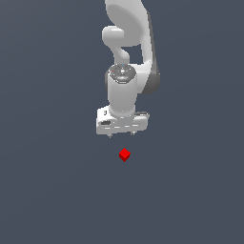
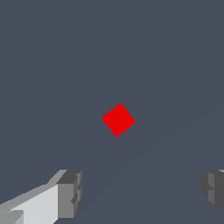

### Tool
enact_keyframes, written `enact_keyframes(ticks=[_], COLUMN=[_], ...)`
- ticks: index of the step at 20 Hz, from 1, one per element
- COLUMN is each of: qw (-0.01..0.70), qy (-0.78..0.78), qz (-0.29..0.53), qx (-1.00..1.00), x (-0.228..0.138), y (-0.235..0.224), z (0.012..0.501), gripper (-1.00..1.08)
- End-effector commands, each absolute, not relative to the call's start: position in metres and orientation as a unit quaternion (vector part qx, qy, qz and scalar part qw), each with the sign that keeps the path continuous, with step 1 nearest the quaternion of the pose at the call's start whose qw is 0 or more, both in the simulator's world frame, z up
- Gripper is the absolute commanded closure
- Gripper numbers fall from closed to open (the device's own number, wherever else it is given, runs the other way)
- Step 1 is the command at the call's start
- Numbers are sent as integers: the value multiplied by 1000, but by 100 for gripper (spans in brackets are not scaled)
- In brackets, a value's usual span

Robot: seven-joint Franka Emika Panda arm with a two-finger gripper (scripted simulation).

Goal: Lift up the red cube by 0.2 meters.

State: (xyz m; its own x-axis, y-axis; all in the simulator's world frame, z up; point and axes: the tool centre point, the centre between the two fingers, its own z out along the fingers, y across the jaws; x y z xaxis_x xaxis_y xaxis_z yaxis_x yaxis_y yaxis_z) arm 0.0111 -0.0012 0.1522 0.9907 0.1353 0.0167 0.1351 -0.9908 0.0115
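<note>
Showing nearest in the wrist view: two grey fingertips standing wide apart, one at each lower corner, nothing between them. Spread, then, and gripping nothing.

Lying beyond them on the flat dark grey floor: the red cube, sitting alone, turned corner-on to the camera so that its top face is reading as a diamond. Resting apart from both pads, ahead of the gap rather than inside it.

Judging handling: tiny, plain-faced, sharp-edged, probably rigid and light, unlikely to deform or break under a pinch. Smooth sides possibly offering little friction, so pressing squarely on two opposite flat faces looking safer than catching the corners. Needing, by that reckoning, either a wrist rotation to line the pads up with a pair of faces, or accepting a diagonal hold with a risk of the cube twisting or squirting out.

Moving out to the exterior view: gripper pointing straight down, short finger stubs barely showing under the white hand, hovering above the floor with a clear gap beneath. Red cube lying just below and nearly in line with it in that picture, not touched. Above, the white wrist column rising upright, the arm curling over it and running out of the top of the picture.
</note>
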Motion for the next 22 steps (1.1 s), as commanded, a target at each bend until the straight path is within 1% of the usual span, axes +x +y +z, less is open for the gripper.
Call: enact_keyframes(ticks=[1,15,22], qw=[5,0,0], qy=[92,282,351], qz=[8,3,1], qx=[996,959,936], x=[14,35,42], y=[-1,5,10], z=[142,63,34], gripper=[-92,-92,-92])
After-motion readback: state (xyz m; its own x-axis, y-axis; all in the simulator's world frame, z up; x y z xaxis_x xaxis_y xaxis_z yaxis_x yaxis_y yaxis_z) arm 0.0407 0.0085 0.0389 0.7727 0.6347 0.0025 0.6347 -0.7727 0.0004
